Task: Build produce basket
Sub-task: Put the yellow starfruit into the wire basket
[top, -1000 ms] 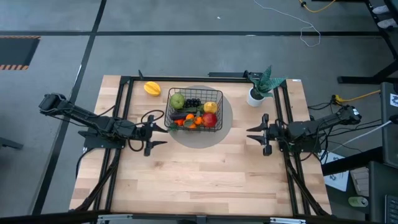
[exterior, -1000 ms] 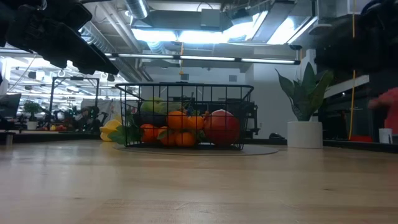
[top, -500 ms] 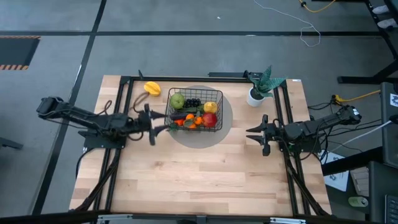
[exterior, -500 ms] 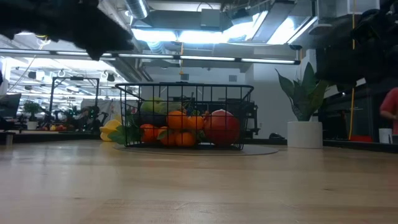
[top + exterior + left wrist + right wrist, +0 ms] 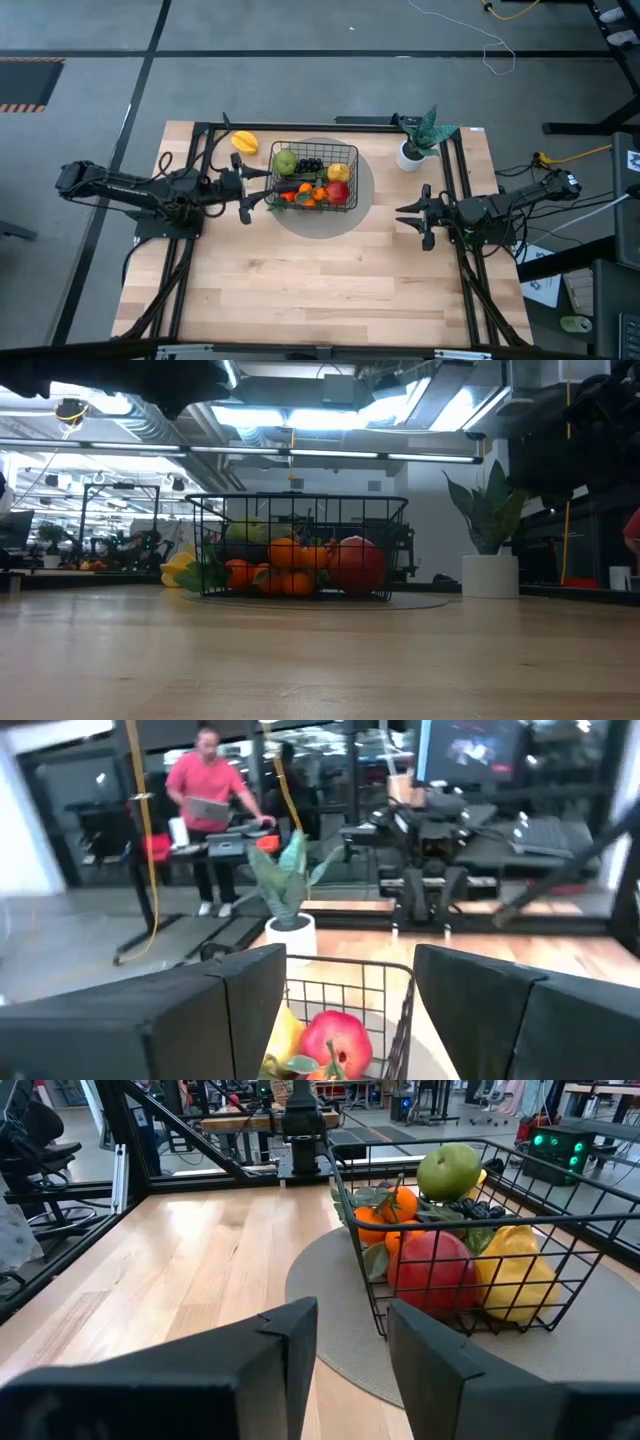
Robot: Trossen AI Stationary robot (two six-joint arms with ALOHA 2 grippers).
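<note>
the left gripper (image 5: pixel 252 190) has its fingers spread apart and holds nothing, hovering just beside the left wall of the black wire basket (image 5: pixel 350 205), which sits on a round grey mat (image 5: pixel 365 185) toward the far middle of the table (image 5: pixel 330 280). the basket holds a green pear (image 5: pixel 286 161), dark grapes (image 5: pixel 311 165), tangerines (image 5: pixel 320 194), a red fruit (image 5: pixel 337 191) and a yellow fruit (image 5: pixel 340 172), while another yellow fruit (image 5: pixel 244 142) lies on the table off its far left corner. the right gripper (image 5: pixel 412 216) waits with fingers parted, empty, well apart to the basket's right, near the white-potted plant (image 5: pixel 415 147).

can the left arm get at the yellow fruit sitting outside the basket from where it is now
Probably yes. The yellow fruit lies on bare table beside the basket, just past the open left gripper, with nothing between them. The right gripper waits across the table.
</note>
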